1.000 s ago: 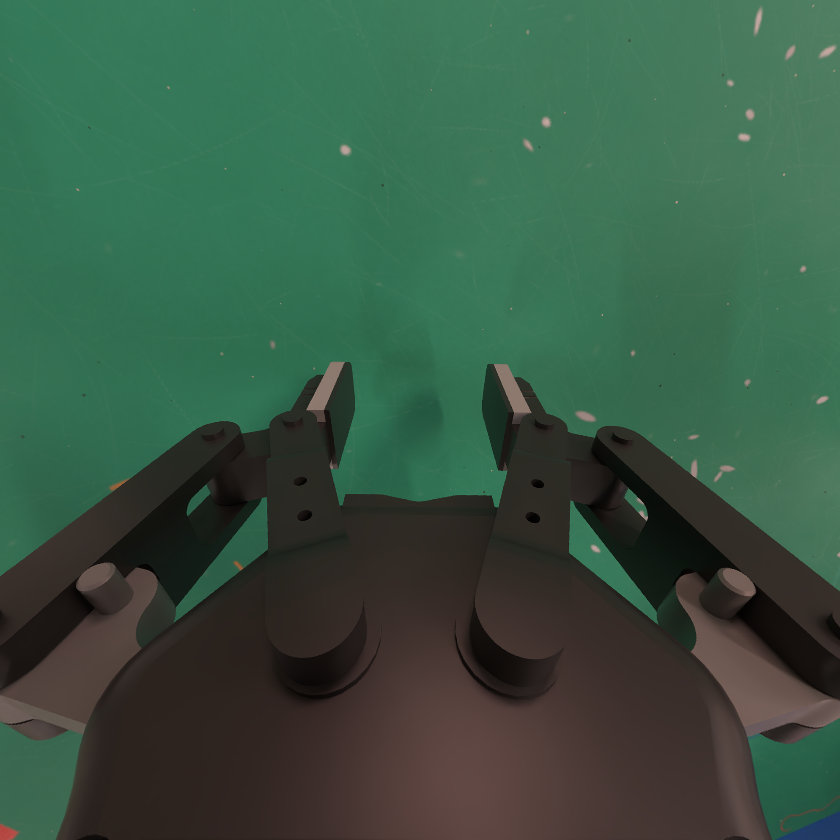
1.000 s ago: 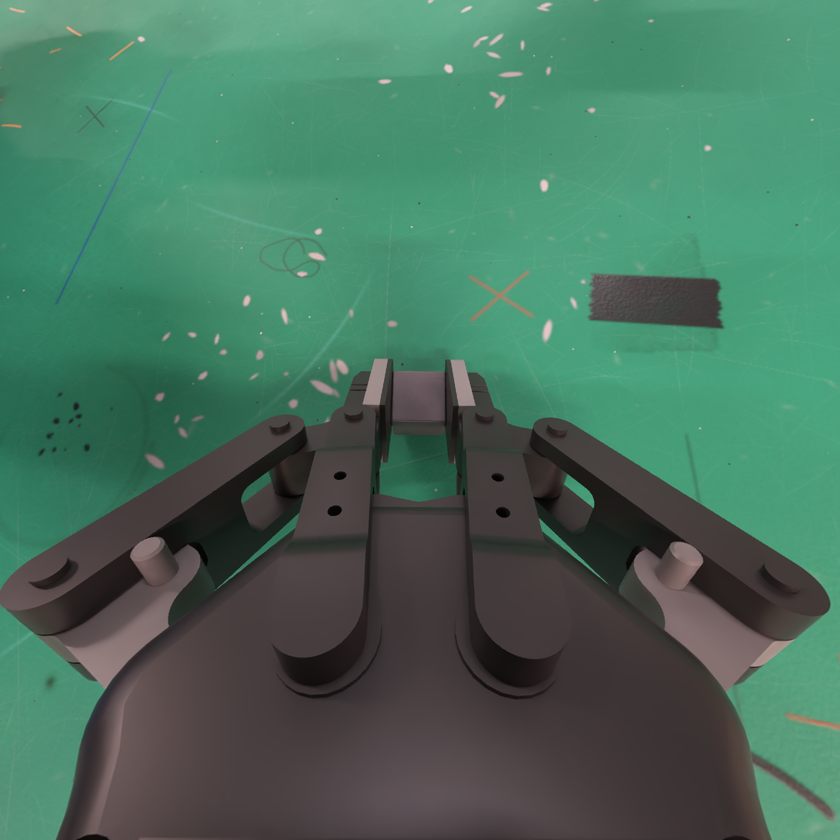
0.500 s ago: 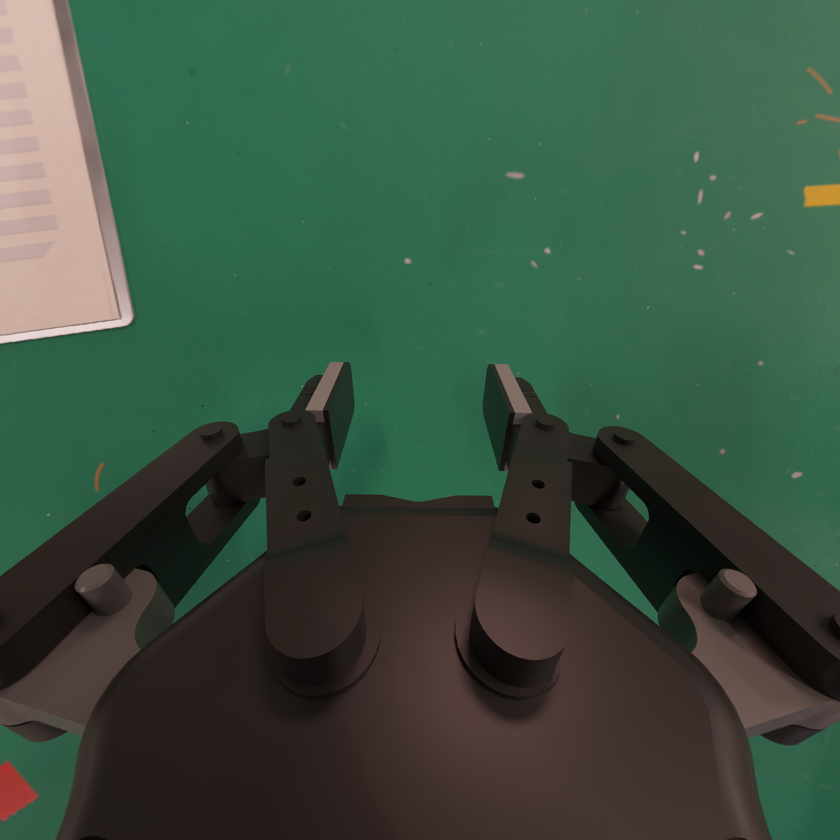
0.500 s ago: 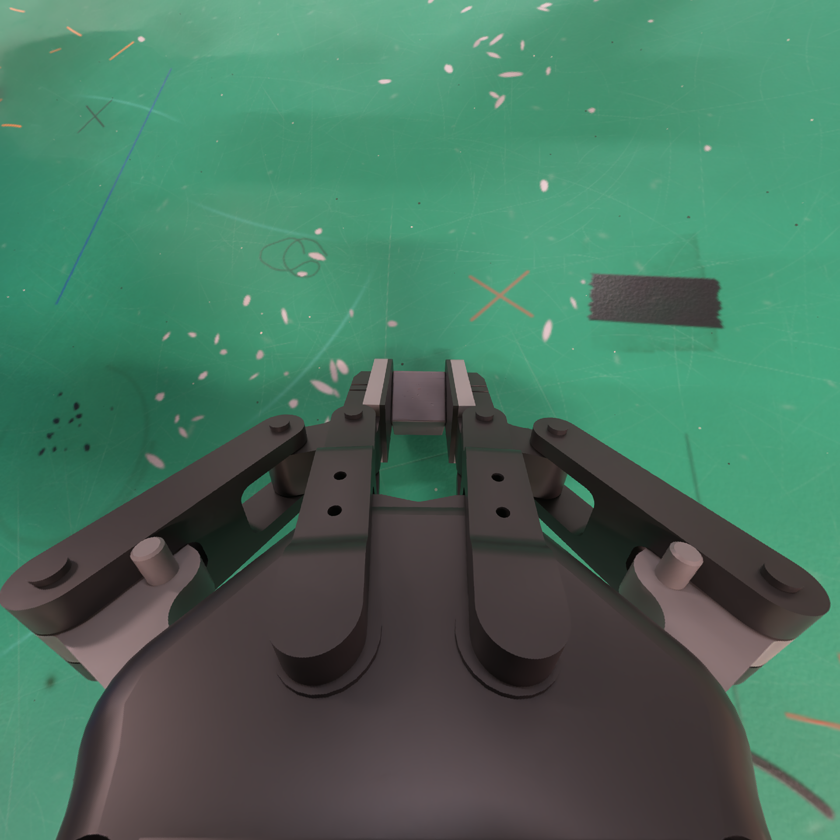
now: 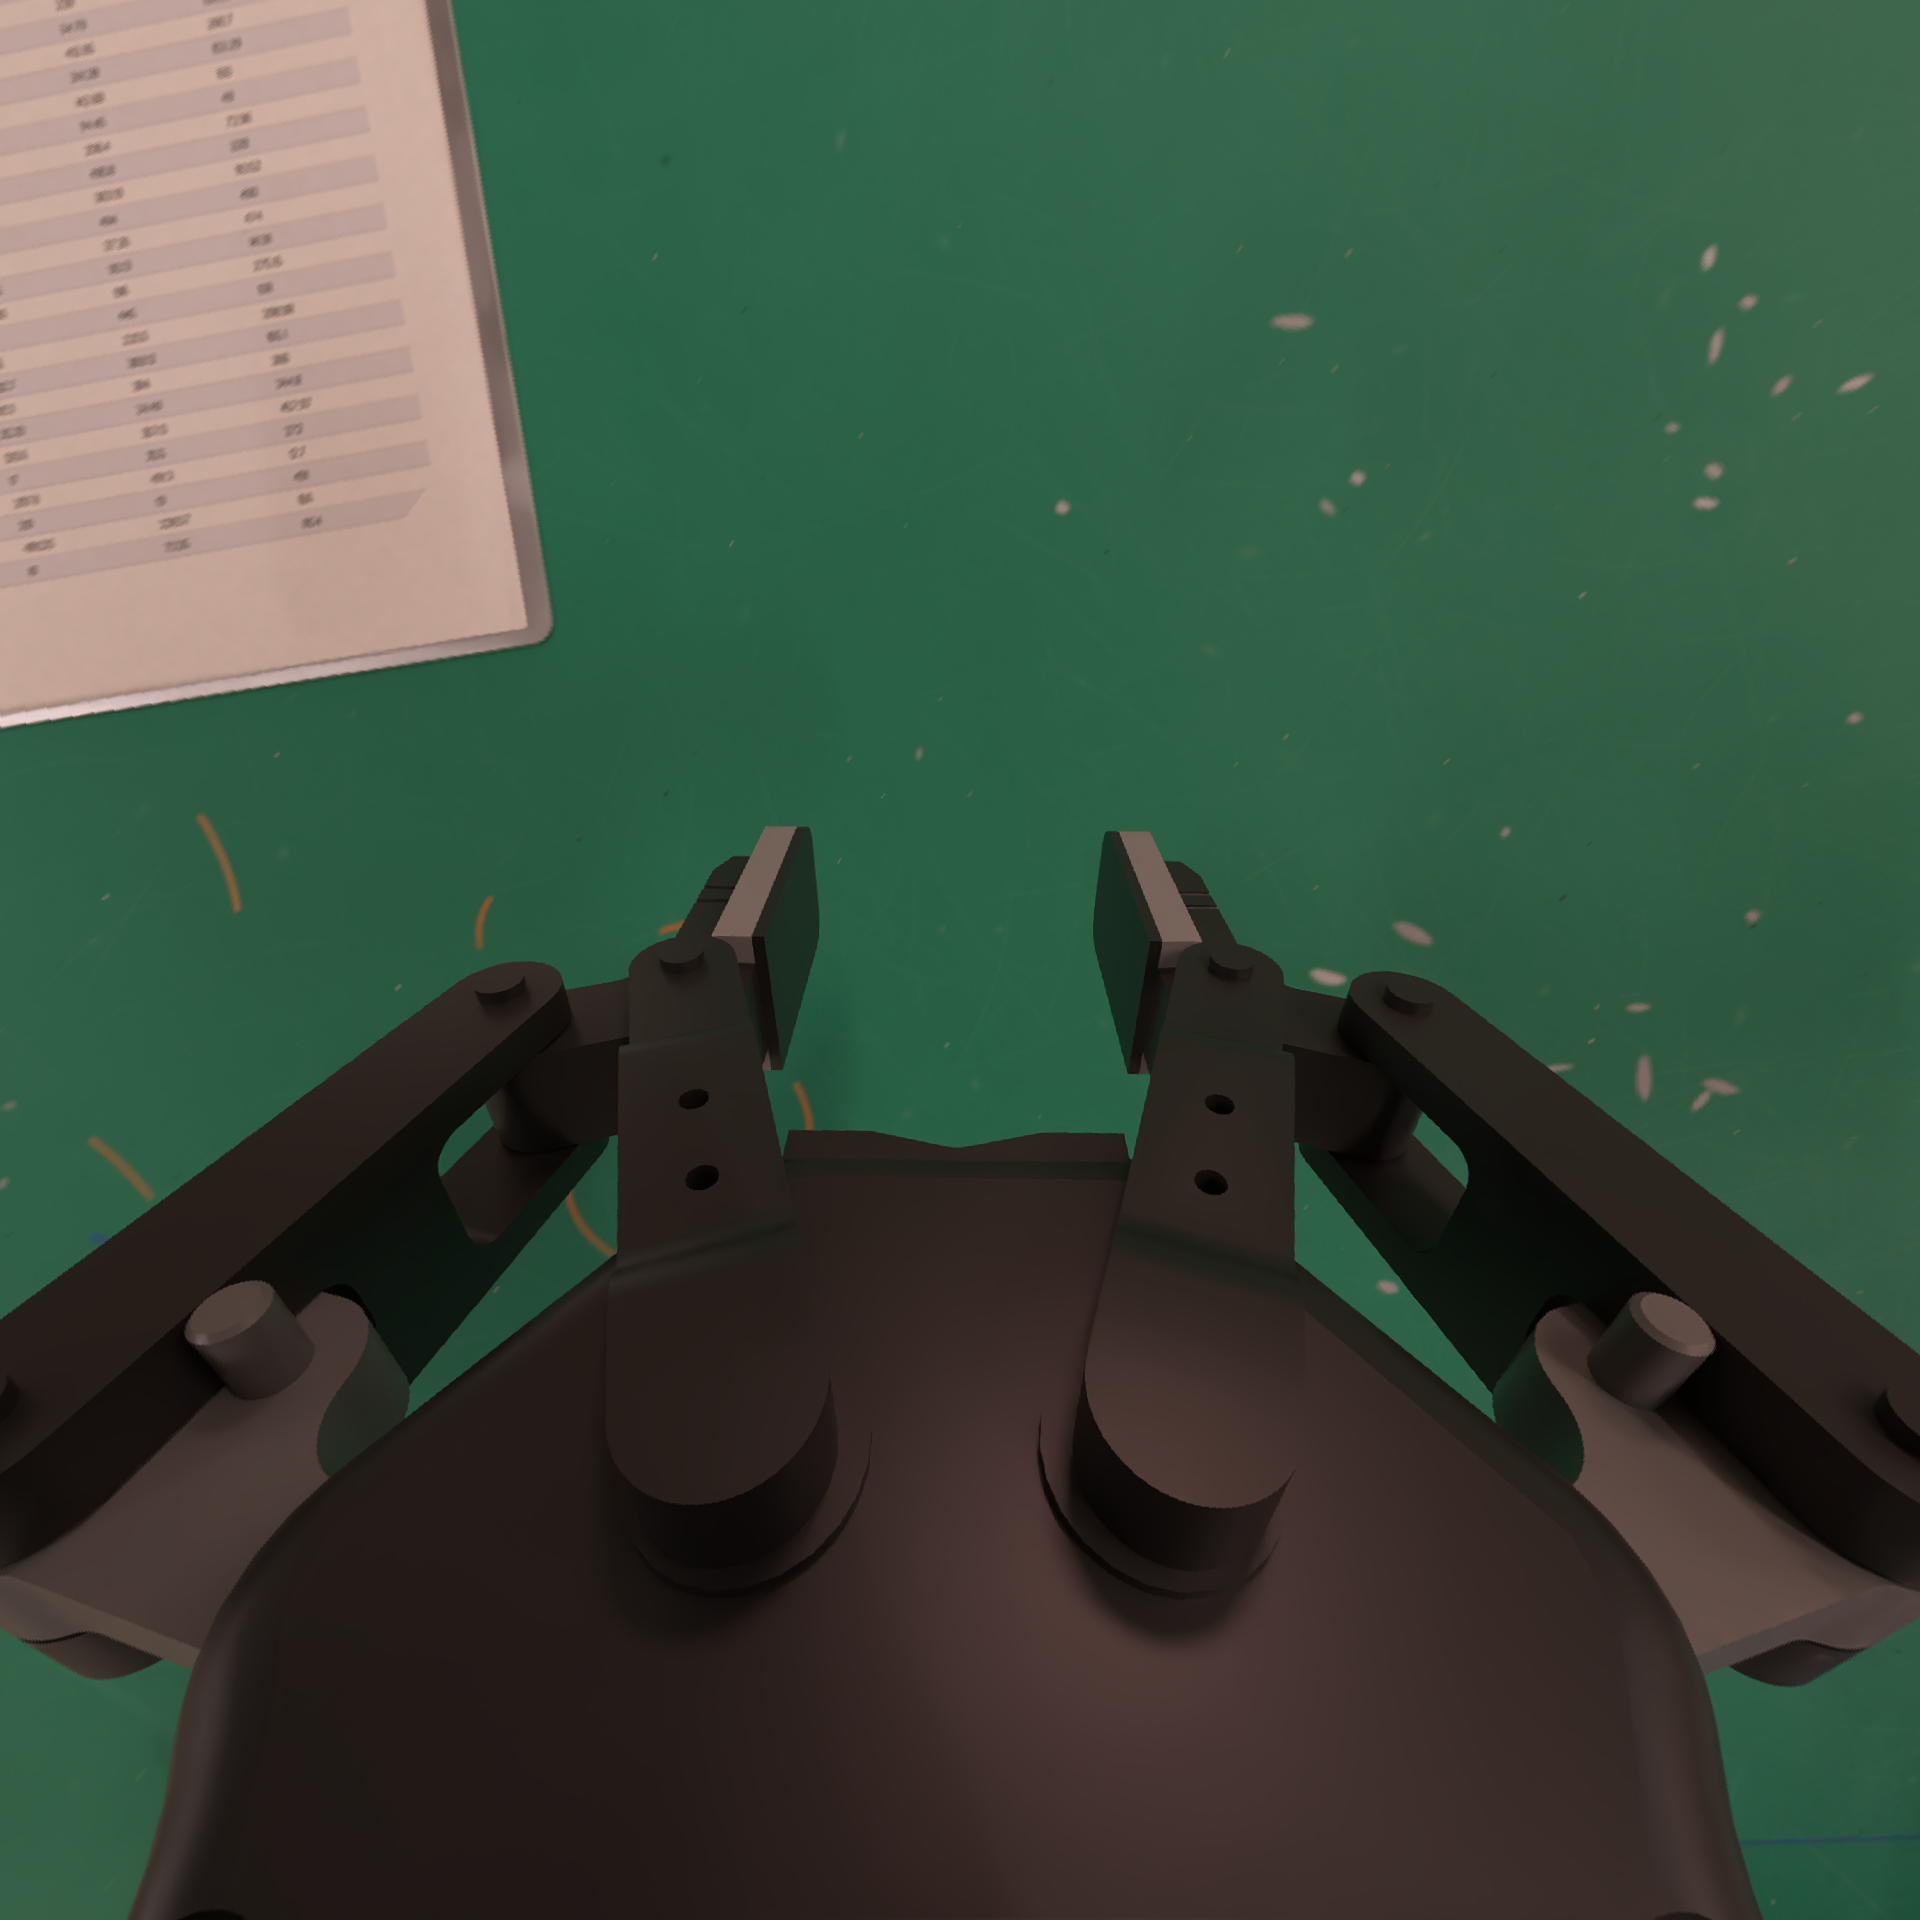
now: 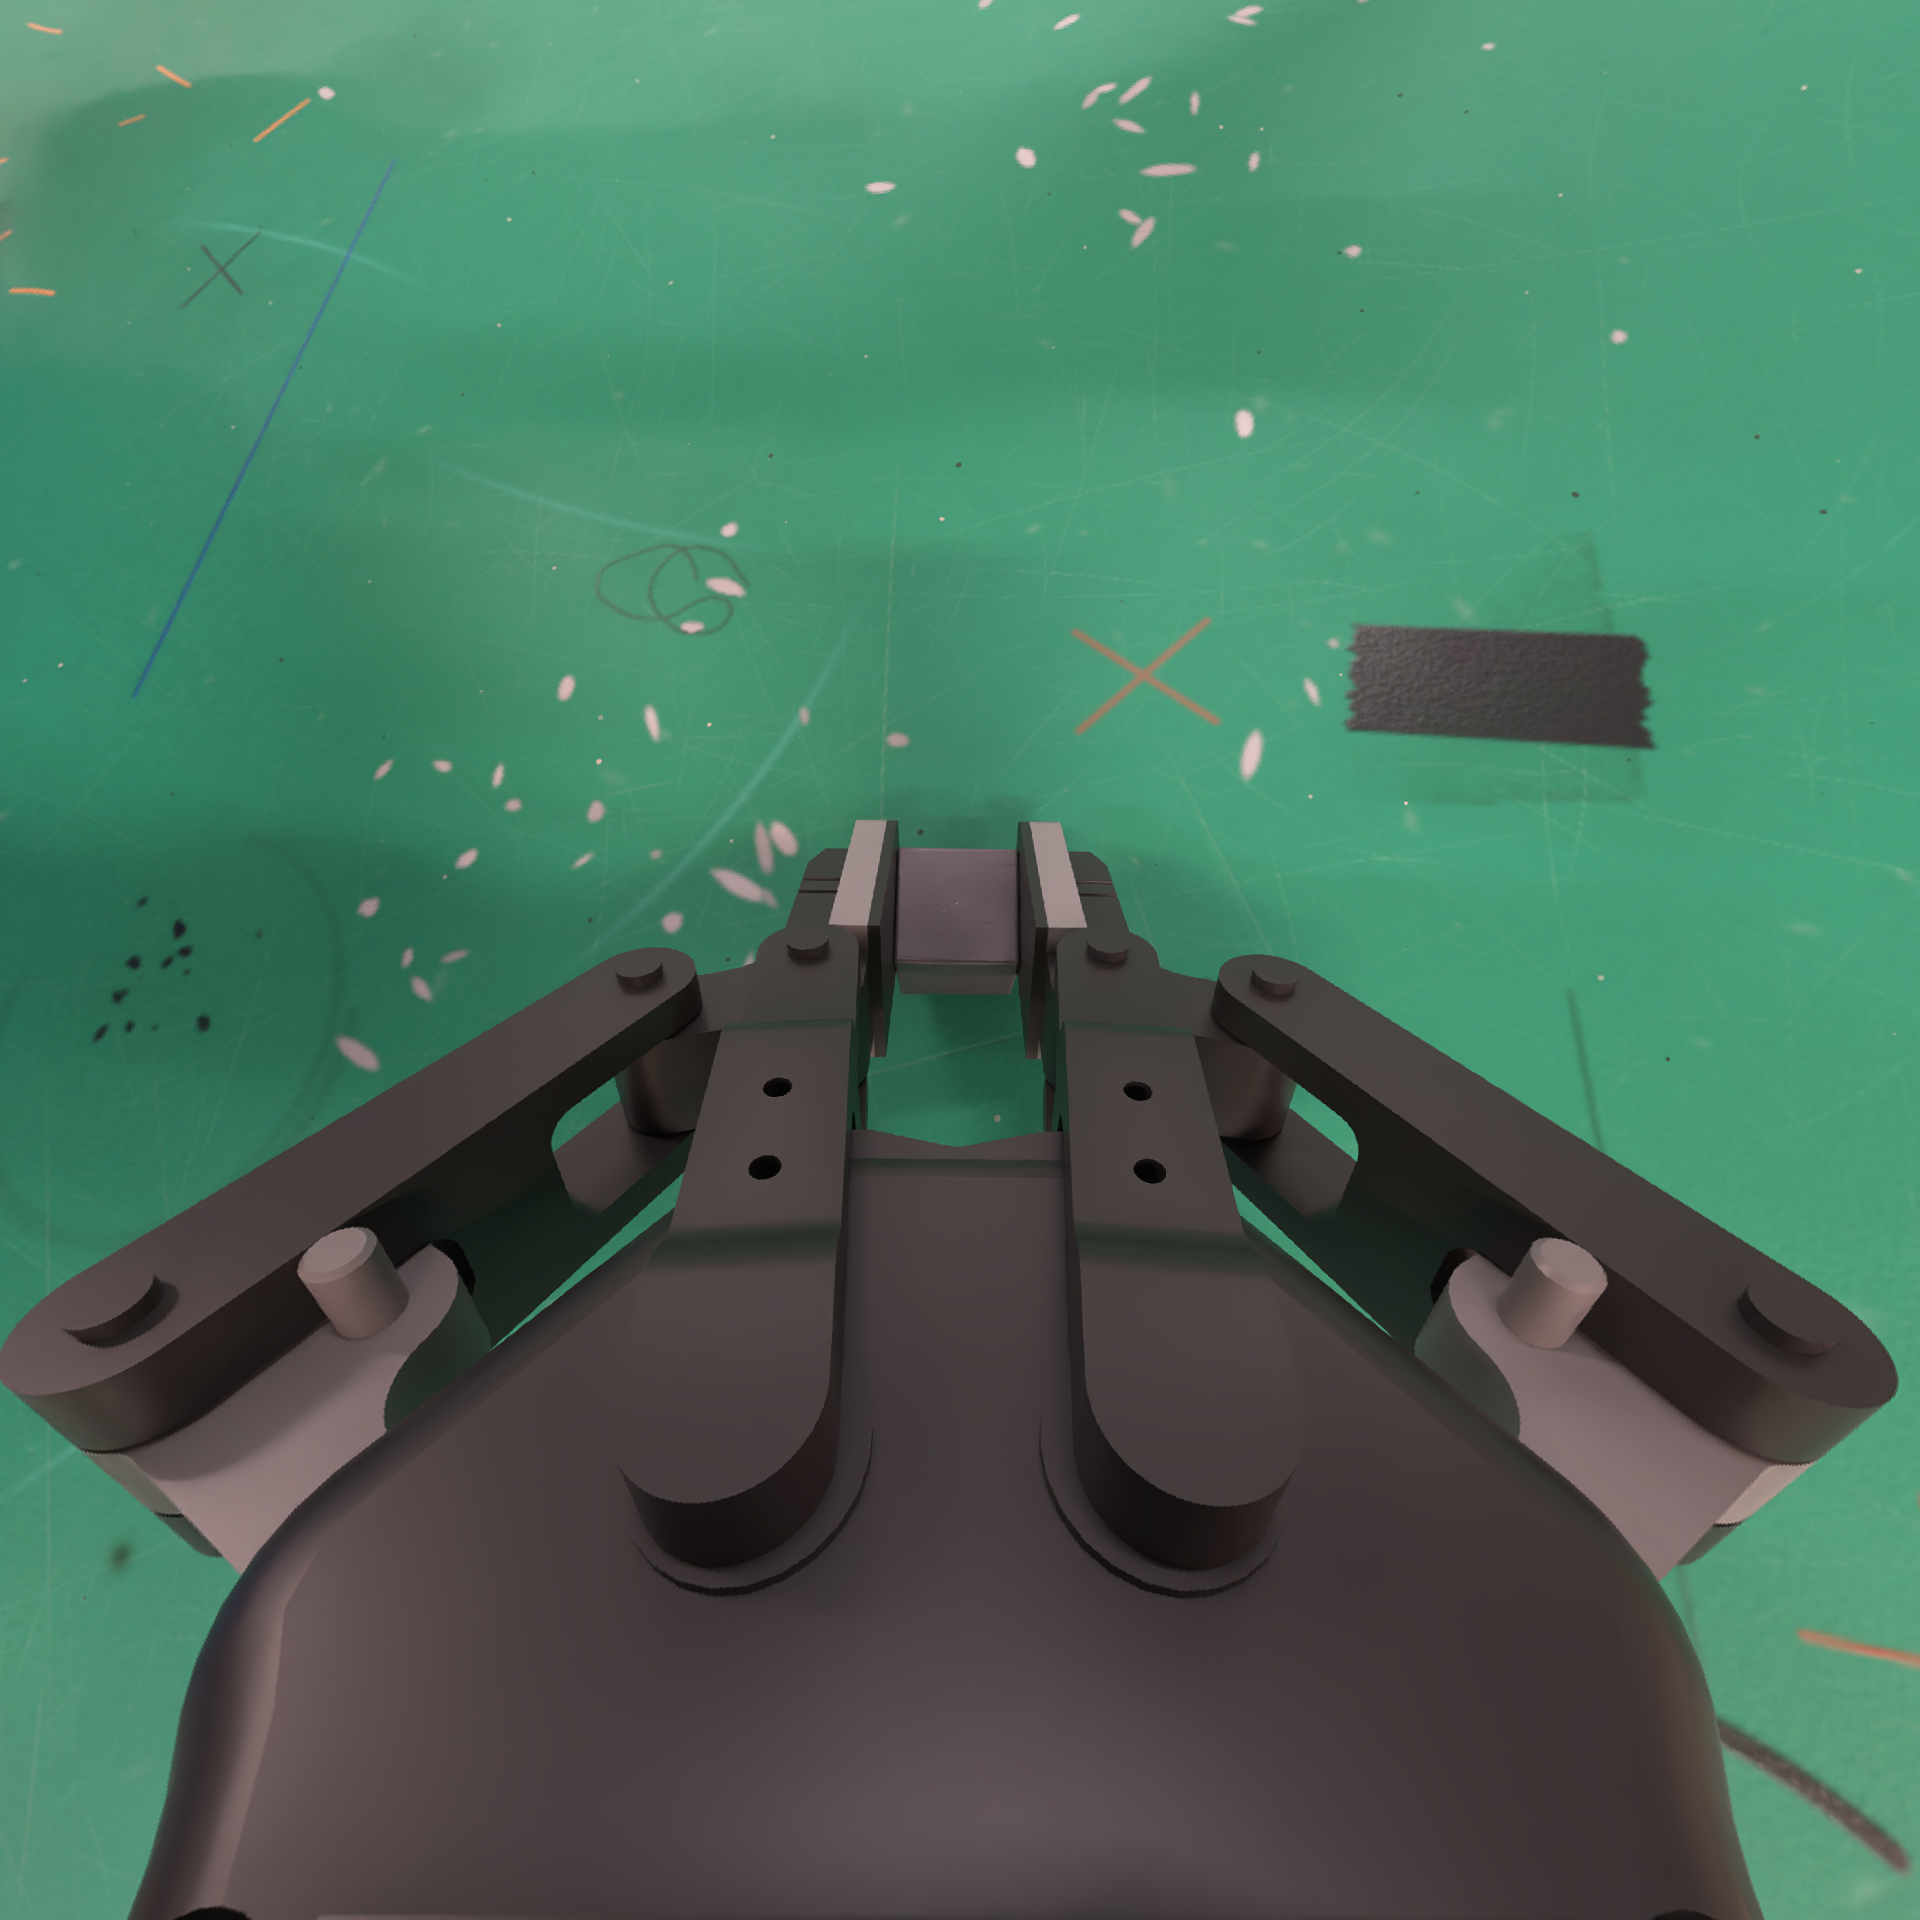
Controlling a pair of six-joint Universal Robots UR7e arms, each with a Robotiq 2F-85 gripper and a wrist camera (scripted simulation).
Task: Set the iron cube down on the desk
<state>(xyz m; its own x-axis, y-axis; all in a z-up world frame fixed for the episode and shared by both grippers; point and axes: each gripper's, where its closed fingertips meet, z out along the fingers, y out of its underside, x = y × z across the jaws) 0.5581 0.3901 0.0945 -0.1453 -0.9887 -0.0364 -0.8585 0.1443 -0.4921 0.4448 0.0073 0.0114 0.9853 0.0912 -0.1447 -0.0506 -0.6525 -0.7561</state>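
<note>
In the right wrist view my right gripper [image 6: 957, 883] is shut on a small grey iron cube [image 6: 956, 902], held between the two finger pads close above the green desk [image 6: 935, 468]. A soft shadow lies on the desk just beyond the cube. In the left wrist view my left gripper [image 5: 956, 894] is open and empty, well above the green desk [image 5: 1039, 416]. The cube does not show in the left wrist view.
A sheet of printed paper in a clear sleeve [image 5: 239, 343] lies at the upper left of the left wrist view. In the right wrist view a strip of black tape [image 6: 1496, 686] and an orange cross mark [image 6: 1143, 675] lie ahead to the right.
The left gripper has risen and moved, and the paper sheet has come into view and shifted further in. The right gripper and cube have not moved.
</note>
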